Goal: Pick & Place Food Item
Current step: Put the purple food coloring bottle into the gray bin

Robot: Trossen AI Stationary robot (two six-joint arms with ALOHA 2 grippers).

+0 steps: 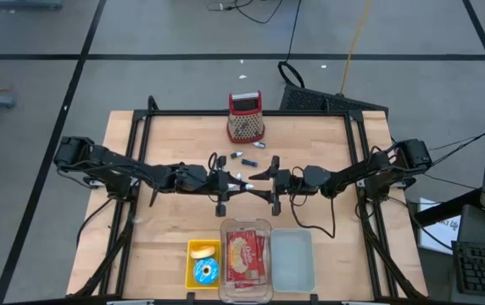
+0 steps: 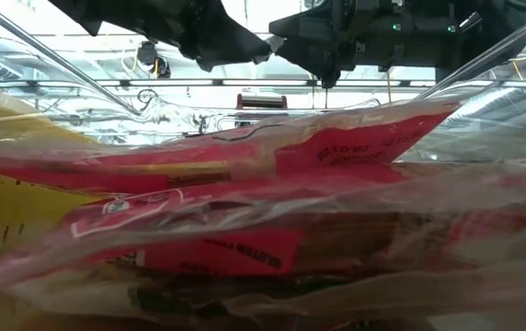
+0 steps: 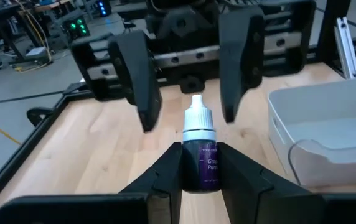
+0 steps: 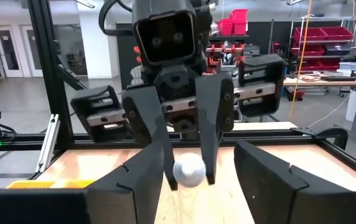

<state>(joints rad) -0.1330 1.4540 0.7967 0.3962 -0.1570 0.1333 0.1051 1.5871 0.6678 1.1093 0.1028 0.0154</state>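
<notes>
A small dark purple dropper bottle (image 3: 200,163) with a white cap (image 3: 196,119) hangs above the middle of the table. My left gripper (image 3: 200,155) is shut on it and reaches in level from the table's left. My right gripper (image 3: 190,93) faces it from the table's right, open. Its two fingers stand on either side of the cap without touching it. In the right wrist view the cap (image 4: 189,169) shows as a white ball between the left gripper's fingers. In the high view both grippers meet at the table's centre (image 1: 249,180). My left gripper pinches the bottle's dark body (image 3: 198,177) between its two fingers (image 3: 165,168). The fingers come level from the table's left and lie along the bottle. The capped end sticks out past the fingertips toward the right arm. The bottle is lifted clear of the table.
At the near edge stand a yellow bin (image 1: 203,261) with round items, a clear tub (image 1: 246,254) holding a red food packet, and a pale grey tub (image 1: 292,258). A red grater-like holder (image 1: 246,119) stands at the far side, small bottles (image 1: 238,153) before it.
</notes>
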